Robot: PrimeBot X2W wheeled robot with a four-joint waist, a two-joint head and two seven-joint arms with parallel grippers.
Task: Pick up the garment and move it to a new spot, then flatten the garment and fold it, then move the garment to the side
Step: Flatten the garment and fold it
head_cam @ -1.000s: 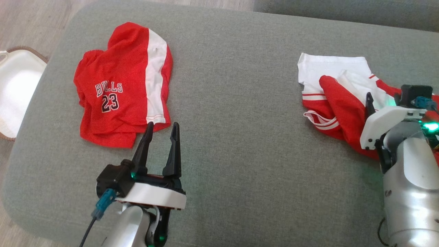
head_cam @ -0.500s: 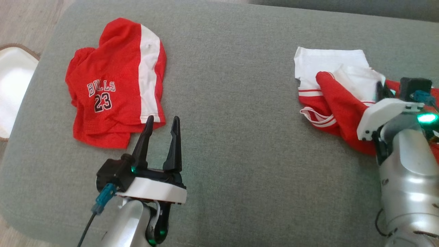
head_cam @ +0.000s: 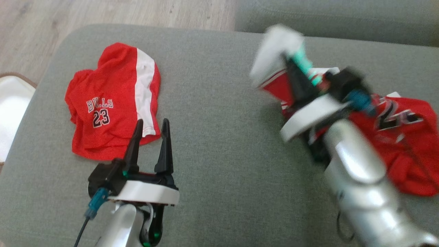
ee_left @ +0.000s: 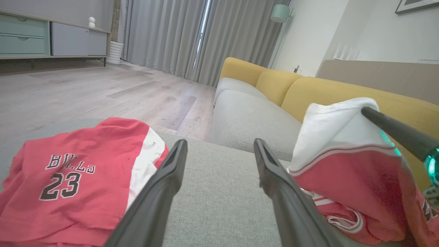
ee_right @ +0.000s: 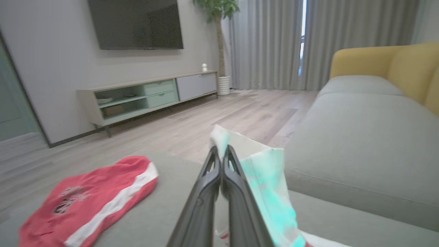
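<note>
Lifted since half a second ago: the white sleeve of the red-and-white jersey (head_cam: 401, 144), then flat on the grey ottoman (head_cam: 219, 144), now hangs raised from the right gripper (head_cam: 289, 63), whose fingers are clenched on it. Jersey's red body trails on the ottoman's right side. Right arm blurred. Head camera has shifted too. Wide bare stretch in the ottoman's middle, between jersey and red Bulls shorts (head_cam: 103, 103), crumpled toward the left edge. Left gripper (head_cam: 152, 121) released, fingers spread, tips at the shorts' near hem, as before. Sofa (ee_left: 247, 123) close beyond the far edge; wooden floor (head_cam: 103, 13) past the far-left corner.
</note>
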